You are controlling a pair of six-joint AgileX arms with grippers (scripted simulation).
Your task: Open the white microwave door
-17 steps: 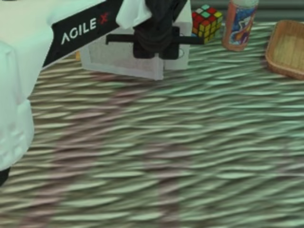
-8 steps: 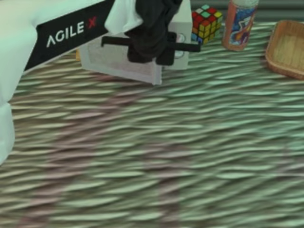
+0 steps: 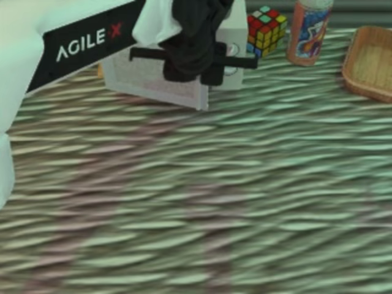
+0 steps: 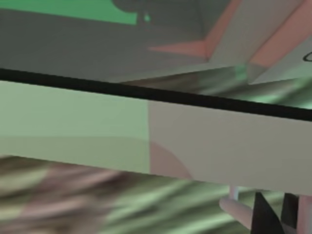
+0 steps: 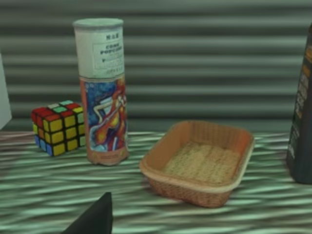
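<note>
- Black and blocky, the left gripper (image 3: 195, 72) is seen from above at the front of the boxy off-white microwave (image 3: 236, 37), near the table's far edge, left of centre; whether its fingers are spread or closed cannot be told, as they are hidden under the wrist.
- The flat white door with the grey speckled mesh window (image 3: 153, 82) is found swung a little out from the microwave's front, its free corner pushed toward the near side, just below the gripper.
- In the left wrist view the door's pale edge (image 4: 229, 146) is shown as a broad band with a dark line above it, and the grey interior of the oven (image 4: 97, 53) is glimpsed beyond.
- The left arm's white link with its black AgileX band (image 3: 86, 40) is stretched in from the table's left.
- Just right of the microwave, a multicoloured puzzle cube (image 3: 266, 27) is parked, then a tall orange printed canister (image 3: 308, 30), then a shallow woven tan basket (image 3: 367, 61) at the right edge.
- All of it is set on a green-and-pink rippled tablecloth (image 3: 202, 202).
- The right gripper (image 5: 95, 219) is caught only as a dark tip in its own wrist view, low and well short of the basket; its state cannot be told.
</note>
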